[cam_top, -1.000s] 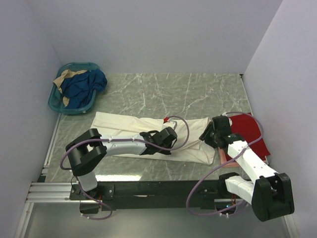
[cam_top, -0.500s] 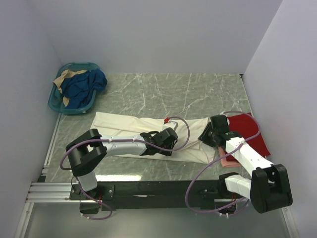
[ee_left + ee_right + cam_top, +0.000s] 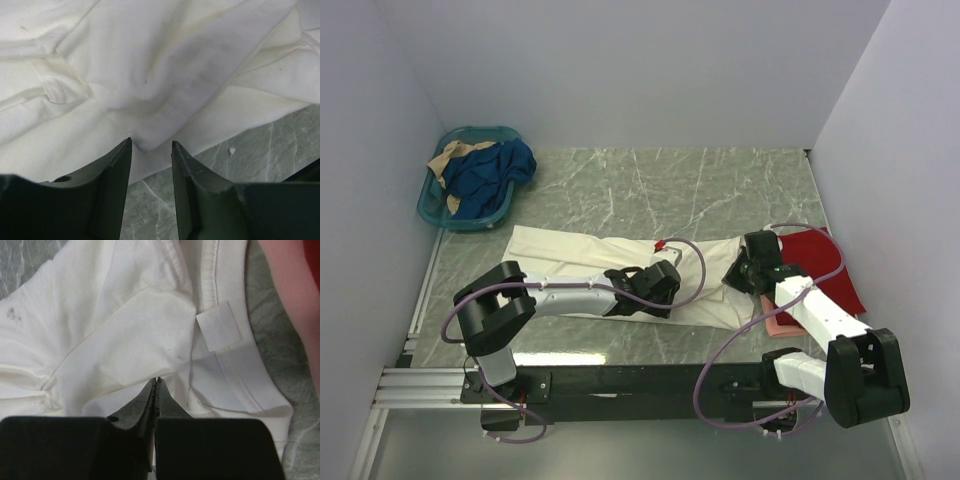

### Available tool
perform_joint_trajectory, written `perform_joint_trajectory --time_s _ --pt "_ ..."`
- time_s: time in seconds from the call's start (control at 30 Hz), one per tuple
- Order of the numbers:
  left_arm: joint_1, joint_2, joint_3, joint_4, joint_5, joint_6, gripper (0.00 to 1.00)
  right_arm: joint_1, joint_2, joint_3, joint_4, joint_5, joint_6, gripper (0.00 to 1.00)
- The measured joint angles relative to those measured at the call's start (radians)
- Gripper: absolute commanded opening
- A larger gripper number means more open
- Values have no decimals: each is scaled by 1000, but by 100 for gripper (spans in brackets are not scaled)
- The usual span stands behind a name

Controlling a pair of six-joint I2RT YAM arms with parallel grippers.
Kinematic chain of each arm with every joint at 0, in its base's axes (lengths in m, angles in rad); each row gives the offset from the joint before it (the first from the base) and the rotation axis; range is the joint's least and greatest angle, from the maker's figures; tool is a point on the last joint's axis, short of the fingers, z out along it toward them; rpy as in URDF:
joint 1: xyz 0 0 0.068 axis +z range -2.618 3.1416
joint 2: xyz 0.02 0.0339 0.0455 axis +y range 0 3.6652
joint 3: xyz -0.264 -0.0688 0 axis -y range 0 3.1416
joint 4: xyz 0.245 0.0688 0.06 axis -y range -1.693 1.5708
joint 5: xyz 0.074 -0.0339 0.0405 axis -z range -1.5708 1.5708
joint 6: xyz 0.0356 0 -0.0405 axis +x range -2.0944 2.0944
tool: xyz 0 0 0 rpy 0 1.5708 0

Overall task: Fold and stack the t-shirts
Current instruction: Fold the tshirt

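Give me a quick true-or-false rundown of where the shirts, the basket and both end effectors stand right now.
1. The cream t-shirt lies on the table. True.
2. The right end effector is wide open. False: its fingers are shut together over the cream t-shirt, near the neck label.
3. The teal basket holds blue cloth. True.
4. The red t-shirt lies beside the basket. False: it lies at the table's right side, by the right arm.
5. The left end effector is open at the cream t-shirt's near edge. True.
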Motion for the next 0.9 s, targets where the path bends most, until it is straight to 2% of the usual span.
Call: perform_joint_trajectory --time_s 0.33,0.4,0.57,0.9 --pt "-14 0 0 0 6 6 41 0 10 0 5 -7 0 0" --pt "-14 2 0 0 2 5 38 1 8 0 6 -9 -1 0" --pt "-14 52 23 -1 -16 -5 22 1 -6 0 7 -19 -2 0" --pt "-17 50 23 -31 -84 -34 5 2 -105 0 -26 -19 -5 0"
